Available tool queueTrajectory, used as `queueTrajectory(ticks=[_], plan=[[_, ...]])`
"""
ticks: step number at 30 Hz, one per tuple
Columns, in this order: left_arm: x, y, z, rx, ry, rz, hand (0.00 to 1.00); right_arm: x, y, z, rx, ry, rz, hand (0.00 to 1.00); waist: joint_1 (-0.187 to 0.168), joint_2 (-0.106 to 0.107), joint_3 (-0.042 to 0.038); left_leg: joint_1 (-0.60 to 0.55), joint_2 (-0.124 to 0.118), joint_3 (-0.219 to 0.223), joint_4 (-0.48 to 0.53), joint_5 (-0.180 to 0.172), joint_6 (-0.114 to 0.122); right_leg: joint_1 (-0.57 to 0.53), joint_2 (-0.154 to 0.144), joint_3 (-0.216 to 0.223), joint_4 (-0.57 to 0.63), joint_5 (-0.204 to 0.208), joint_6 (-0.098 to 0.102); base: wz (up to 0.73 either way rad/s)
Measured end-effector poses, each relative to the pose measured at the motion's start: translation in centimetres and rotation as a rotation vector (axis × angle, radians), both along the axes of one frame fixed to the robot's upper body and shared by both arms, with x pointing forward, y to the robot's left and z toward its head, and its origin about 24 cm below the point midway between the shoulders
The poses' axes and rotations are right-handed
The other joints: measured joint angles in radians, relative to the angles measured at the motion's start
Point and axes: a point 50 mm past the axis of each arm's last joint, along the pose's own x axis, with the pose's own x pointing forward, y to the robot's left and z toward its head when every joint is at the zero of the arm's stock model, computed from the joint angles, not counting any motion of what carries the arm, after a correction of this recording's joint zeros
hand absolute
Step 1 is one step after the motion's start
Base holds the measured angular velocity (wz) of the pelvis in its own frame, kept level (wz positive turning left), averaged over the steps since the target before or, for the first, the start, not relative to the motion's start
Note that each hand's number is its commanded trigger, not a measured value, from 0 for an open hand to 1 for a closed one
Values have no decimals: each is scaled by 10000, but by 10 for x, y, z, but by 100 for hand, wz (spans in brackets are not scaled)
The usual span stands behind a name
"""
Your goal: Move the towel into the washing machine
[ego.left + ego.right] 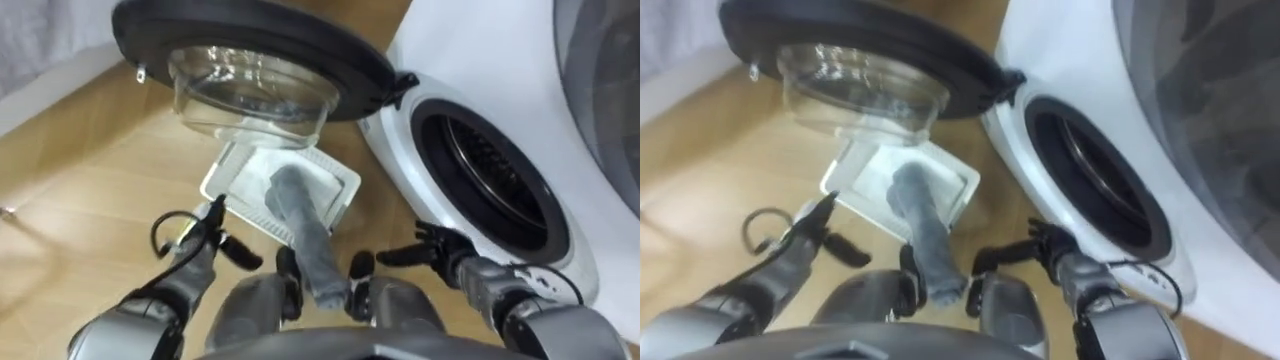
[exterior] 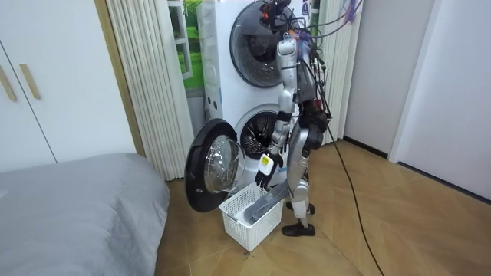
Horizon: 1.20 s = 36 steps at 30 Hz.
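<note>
A: While the robot is seen standing upright before the washing machine (image 1: 450, 60), where is the towel (image 1: 305, 235) to be found?

B: It is laid in the white basket (image 1: 345, 190) on the wooden floor (image 1: 80, 190), with one grey end draped over the near rim toward the robot. It is grasped by neither hand.

A: How are the hands held?

B: The left hand (image 1: 205, 240) is held low, near the basket's near left corner, with its fingers loosely spread and nothing gripped. The right hand (image 1: 440, 250) is held just below the drum opening (image 1: 495, 180), with its fingers stretched toward the towel, likewise empty.

A: What is placed in the way?

B: The door (image 1: 250, 40) is swung wide open to the left, and its glass bowl (image 1: 250, 95) is hung over the basket's far end. The drum opening is set to the right of the basket.

A: And what is seen around?

B: A second machine (image 2: 257, 34) is stacked above. A pleated curtain (image 2: 146, 77) is hung at the room view's left. A grey-covered bed (image 2: 77, 199) and a white cupboard (image 2: 23, 84) are set further left.
</note>
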Motion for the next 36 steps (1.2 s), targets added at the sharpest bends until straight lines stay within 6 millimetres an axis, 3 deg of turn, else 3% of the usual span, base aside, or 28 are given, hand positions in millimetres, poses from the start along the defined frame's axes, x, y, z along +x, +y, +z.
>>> queueTrajectory(ticks=[2, 8, 13, 18, 23, 26, 36], plan=[[17, -8, 9, 333, -390, -886, 0, 12, 7, 5, -185, -388, 466, 0, -56, -24, 140, -703, 24, 5, 407, -2, 0, -770, -20, 185, 422, -3, -4, -17], [55, -12, 34, 1375, -1617, -2437, 0, 32, 17, 15, -271, -1021, 1091, 0, -326, -106, 243, -2958, 187, 42, 1893, -44, 46, -3107, -96, 463, 2023, -133, -193, -1], [79, -14, 53, 2064, -2398, -3205, 0, 58, 26, 32, -253, -1984, 1629, 0, -445, -183, 328, -4849, 416, 97, 3491, -476, 129, -5069, -131, 563, 3678, -518, -415, -5], [96, -24, 71, 2790, -3601, -4473, 0, 75, 30, 45, -42, -2833, 1712, 0, -607, -178, 335, -6350, 602, 61, 4782, -649, 60, -6595, -144, 698, 4954, -798, -529, -2], [109, -16, 88, 3851, -4481, -5357, 0, 87, 37, 55, 491, -3548, 1584, 0, -953, -177, 332, -7426, 881, -2, 5839, -851, -14, -7602, -110, 563, 5837, -848, -719, -6], [109, -21, 91, 4272, -4932, -6185, 0, 93, 39, 62, 492, -3986, 1861, 0, -1104, -176, 332, -7992, 969, 7, 6306, -971, 5, -8164, -111, 566, 6296, -906, -888, -3], [102, -48, 85, 5220, -5081, -9047, 0, 106, 45, 74, 723, -4694, 2281, 0, -1371, -138, 338, -8713, 1037, 14, 6656, -1129, -43, -8903, -90, 581, 6681, -1043, -961, 0]])
